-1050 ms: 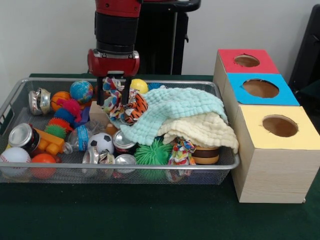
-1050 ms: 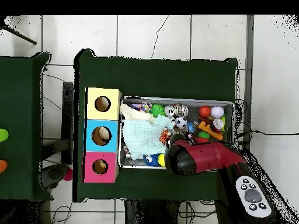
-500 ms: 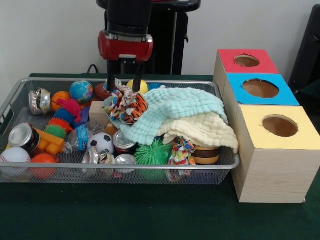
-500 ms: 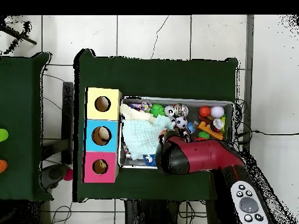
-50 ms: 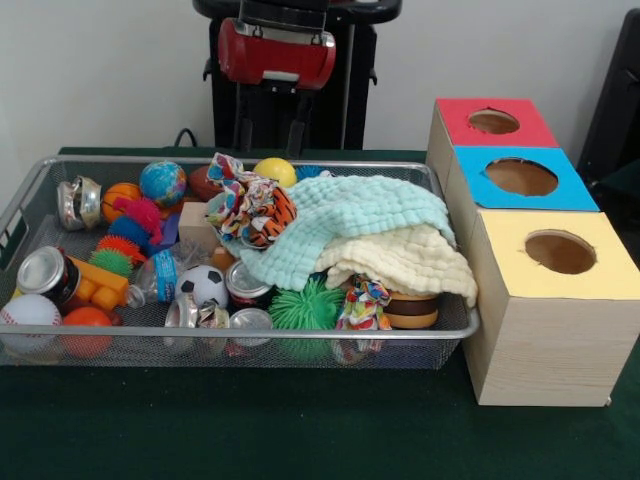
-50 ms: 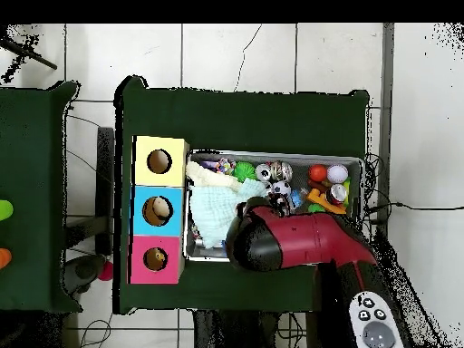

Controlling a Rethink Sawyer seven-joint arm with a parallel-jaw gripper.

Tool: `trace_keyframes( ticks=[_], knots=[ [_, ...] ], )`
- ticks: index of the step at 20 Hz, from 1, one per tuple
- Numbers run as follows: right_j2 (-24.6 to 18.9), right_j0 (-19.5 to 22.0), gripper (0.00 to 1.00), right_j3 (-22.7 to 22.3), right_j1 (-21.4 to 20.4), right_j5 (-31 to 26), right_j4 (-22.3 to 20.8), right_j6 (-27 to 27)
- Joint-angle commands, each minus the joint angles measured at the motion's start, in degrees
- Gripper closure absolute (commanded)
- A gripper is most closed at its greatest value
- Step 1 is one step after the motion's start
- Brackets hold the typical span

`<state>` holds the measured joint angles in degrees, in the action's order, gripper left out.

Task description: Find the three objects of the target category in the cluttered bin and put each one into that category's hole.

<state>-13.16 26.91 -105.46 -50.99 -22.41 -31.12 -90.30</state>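
Where the mesh bin (image 5: 30,200) sits on the green desk (image 5: 300,440), a knotted rope toy (image 5: 252,208) lies on the clutter beside the mint cloth (image 5: 350,215). The tool (image 5: 270,125) hangs above it, fingers spread, empty. Three holed boxes (image 5: 540,250) stand just beside the bin.

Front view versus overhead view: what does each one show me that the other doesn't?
Only the front view shows the tool raised empty above the knotted multicoloured rope toy, which the red arm hides from overhead. Only the overhead view looks down the holes: something lies inside the blue-topped wooden box. Both show the wire mesh bin, the mint green cloth and the soccer ball.
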Motion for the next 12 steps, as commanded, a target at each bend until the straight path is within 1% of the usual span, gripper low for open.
trace_keyframes(
  ticks=[1, 6, 8, 12],
  knots=[
    [-0.87, 1.84, 0.0, -3.63, 5.72, 5.73, -1.67, -5.33],
    [0.2, 1.98, 0.0, -3.14, 8.98, 8.71, -4.13, -4.26],
    [0.62, 2.12, 0.0, -3.11, 10.23, 10.01, -4.51, -4.14],
    [1.16, 2.12, 0.0, -3.31, 11.23, 11.17, -4.35, -3.99]
  ],
)
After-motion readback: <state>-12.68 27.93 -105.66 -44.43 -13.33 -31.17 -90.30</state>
